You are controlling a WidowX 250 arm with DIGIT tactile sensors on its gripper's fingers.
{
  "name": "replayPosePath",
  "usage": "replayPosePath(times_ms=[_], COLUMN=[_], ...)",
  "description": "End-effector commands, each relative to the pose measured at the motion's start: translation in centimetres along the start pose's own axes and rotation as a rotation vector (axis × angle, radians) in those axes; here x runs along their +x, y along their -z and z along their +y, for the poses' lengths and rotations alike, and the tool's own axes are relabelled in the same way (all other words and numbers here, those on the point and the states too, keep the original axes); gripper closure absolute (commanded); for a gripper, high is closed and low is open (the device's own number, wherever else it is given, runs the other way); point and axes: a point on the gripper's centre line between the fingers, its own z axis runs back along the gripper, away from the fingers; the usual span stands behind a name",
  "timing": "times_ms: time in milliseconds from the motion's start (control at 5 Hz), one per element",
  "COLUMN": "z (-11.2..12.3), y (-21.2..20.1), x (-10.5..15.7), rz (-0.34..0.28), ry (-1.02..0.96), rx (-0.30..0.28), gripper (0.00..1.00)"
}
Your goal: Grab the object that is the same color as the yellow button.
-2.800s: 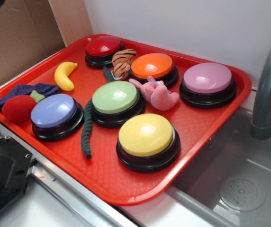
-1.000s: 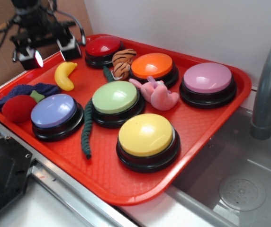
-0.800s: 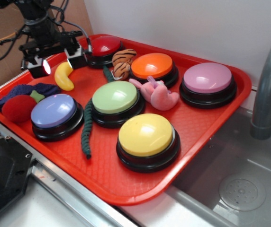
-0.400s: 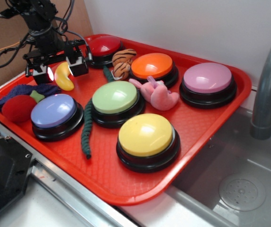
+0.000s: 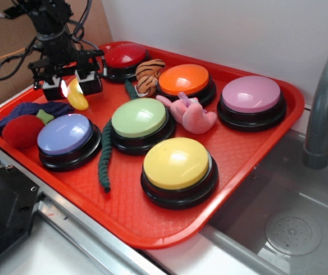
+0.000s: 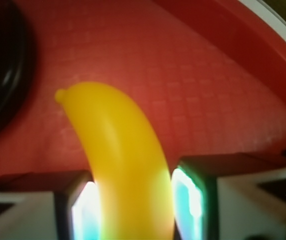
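The small yellow toy banana (image 5: 77, 97) lies at the back left of the red tray (image 5: 152, 235). My gripper (image 5: 72, 90) is down over it, one finger on each side. In the wrist view the banana (image 6: 118, 160) fills the gap between the two lit pads (image 6: 190, 205), and both pads touch its sides. My gripper (image 6: 133, 215) is shut on it, low over the tray floor (image 6: 208, 100). The large pale-yellow dome button (image 5: 176, 163) on its black base sits at the tray's front, far from the gripper.
Red (image 5: 124, 55), orange (image 5: 184, 79), lilac (image 5: 251, 93), light green (image 5: 139, 117) and blue (image 5: 65, 133) buttons stand on the tray, along with a tiger plush (image 5: 148, 74), pink plush (image 5: 192, 114), green snake (image 5: 105, 154) and red plush ball (image 5: 22, 130). A faucet (image 5: 324, 109) stands at the right.
My gripper came in from the upper left, came down over the banana and drew its fingers in against it. The banana has stayed where it was on the tray.
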Motion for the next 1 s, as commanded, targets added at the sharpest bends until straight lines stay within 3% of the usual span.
replayPosePath(times_ms=[0, 400, 600, 800], z=[-1.6, -5.1, -6.2, -6.1], y=[-7.2, -11.7, -11.6, -11.2], x=[-0.8, -5.5, -6.9, -7.3], rz=[-0.012, -0.035, 0.038, 0.073], ry=[0.253, 0.538, 0.586, 0.547], rx=[-0.031, -0.195, -0.250, -0.290], gripper=[1.00, 1.00, 1.00, 1.00])
